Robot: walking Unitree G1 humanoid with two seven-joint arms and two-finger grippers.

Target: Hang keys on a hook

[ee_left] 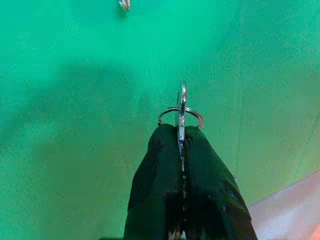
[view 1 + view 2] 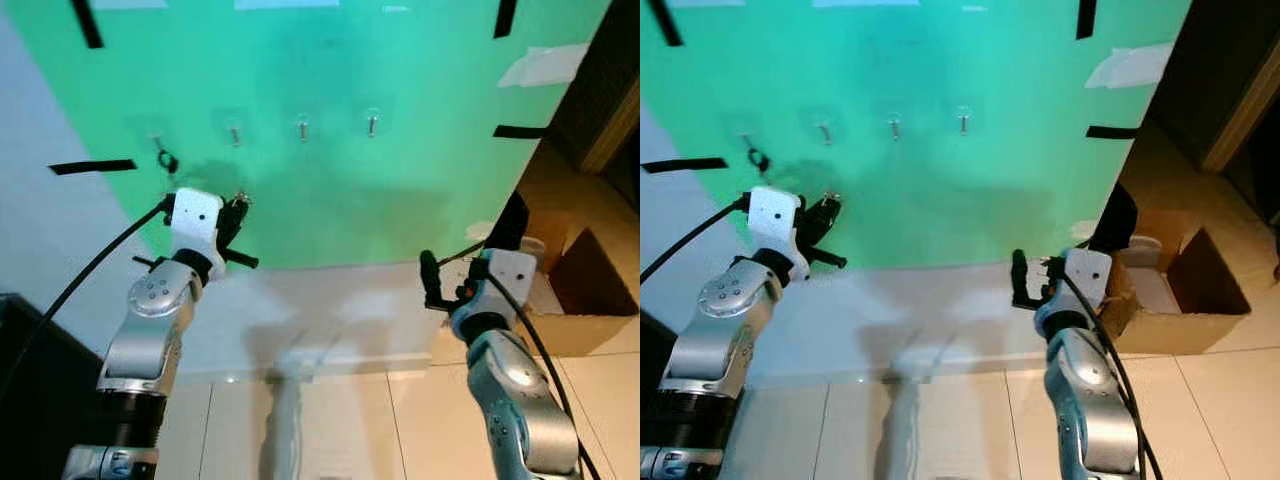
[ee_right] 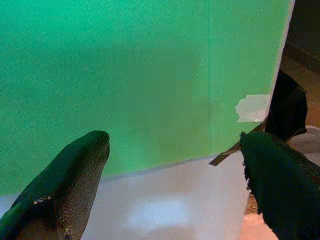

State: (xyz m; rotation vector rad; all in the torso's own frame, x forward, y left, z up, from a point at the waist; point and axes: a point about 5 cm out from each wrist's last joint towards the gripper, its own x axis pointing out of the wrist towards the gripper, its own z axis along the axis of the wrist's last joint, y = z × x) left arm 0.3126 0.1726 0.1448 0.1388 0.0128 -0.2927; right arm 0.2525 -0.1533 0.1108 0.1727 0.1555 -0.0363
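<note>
Holding the keys (image 1: 181, 111) by a flat pinch, the left gripper (image 2: 236, 212) stands raised in front of the green sheet (image 2: 330, 170), below the row of four hooks fixed to it. The left wrist view shows both black fingers (image 1: 155, 175) pressed fully together, with the key blade and its split ring projecting beyond the tips. This grip leaves the ring clear of the fingers, which by judgement is the condition required for slipping the ring over a hook.

The leftmost hook (image 2: 157, 142) already carries a small dark ring (image 2: 167, 161). The second hook (image 2: 235, 133), the third hook (image 2: 303, 129) and the fourth hook (image 2: 372, 124) appear bare. The left gripper lies below and between the first two hooks, so the second hook is the probable target. The ring is apart from every hook; the hanging step is not yet done. A lift toward the wall and a fine sideways alignment appear necessary.

The right gripper (image 2: 1028, 283) is held low, near the lower edge of the green sheet and beside a cardboard box (image 2: 590, 290) on the floor. Its fingers (image 3: 75, 175) are spread wide and hold nothing, touching nothing. It takes no part in the present step.

Risk, by judgement: the ring is thin and seated only at the fingertips, so contact with a hook could twist it in the grip.
</note>
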